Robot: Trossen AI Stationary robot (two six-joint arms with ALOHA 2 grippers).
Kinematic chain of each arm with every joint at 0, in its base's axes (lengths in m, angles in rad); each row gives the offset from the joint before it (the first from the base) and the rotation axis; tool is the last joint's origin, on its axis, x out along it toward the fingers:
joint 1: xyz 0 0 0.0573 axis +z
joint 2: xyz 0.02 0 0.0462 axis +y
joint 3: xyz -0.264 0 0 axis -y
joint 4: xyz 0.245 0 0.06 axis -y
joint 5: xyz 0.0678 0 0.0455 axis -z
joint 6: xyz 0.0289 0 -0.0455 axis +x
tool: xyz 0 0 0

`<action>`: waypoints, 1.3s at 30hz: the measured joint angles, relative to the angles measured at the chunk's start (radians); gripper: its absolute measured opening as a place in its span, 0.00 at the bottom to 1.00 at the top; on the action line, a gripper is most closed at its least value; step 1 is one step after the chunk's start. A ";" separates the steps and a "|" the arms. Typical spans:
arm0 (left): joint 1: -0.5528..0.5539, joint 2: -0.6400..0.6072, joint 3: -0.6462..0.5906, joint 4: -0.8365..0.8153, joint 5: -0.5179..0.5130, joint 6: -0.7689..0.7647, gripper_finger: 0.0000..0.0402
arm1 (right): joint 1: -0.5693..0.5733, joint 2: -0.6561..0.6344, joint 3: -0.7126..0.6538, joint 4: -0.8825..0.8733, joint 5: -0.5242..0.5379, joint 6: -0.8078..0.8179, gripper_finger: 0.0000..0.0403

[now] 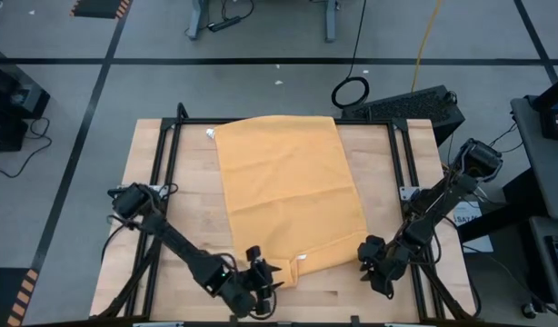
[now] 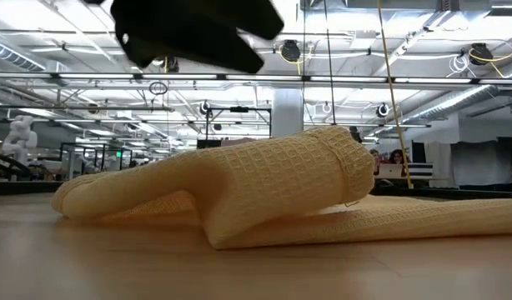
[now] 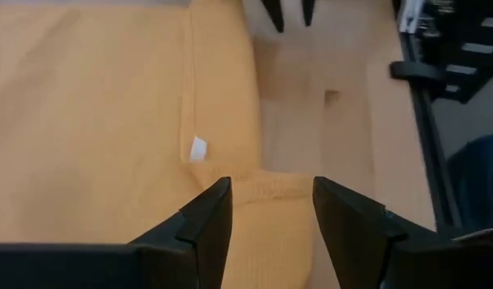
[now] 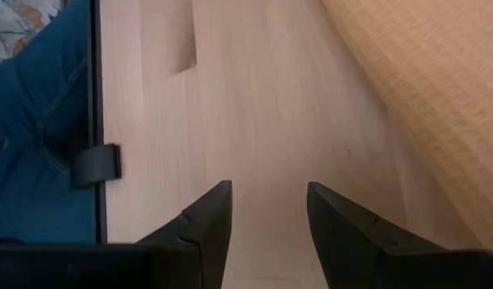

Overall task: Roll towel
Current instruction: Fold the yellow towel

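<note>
- Two grippers are waiting at the near edge of the towel (image 1: 288, 186), whose long axis is running near to far.
- Left gripper (image 1: 261, 272) is hanging open over the near-left corner, nearer; right gripper (image 1: 374, 263) is open, empty, beside the right edge.

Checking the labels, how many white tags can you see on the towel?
2: one white tag at the towel's far left corner, another by its near edge. Others may be hidden.

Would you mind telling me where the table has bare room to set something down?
Bare wood shows on the table between the towel and its left frame rail, and in a narrower strip on the towel's right. The near edge is crowded: the left gripper is at the towel's corner, the right gripper beside it.
</note>
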 joint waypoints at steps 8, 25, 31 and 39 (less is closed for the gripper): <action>0.106 0.010 0.000 -0.023 0.194 0.156 0.45 | 0.001 0.000 0.000 -0.011 0.080 -0.019 0.38; 0.150 0.058 -0.001 0.012 0.403 0.498 0.42 | 0.001 0.000 0.000 0.008 0.110 -0.020 0.38; 0.142 0.050 -0.001 -0.063 0.556 0.420 0.26 | 0.001 0.000 0.000 0.011 0.136 0.002 0.38; 0.122 0.013 -0.002 -0.153 0.541 0.269 0.10 | 0.000 0.000 0.000 0.014 0.221 0.019 0.38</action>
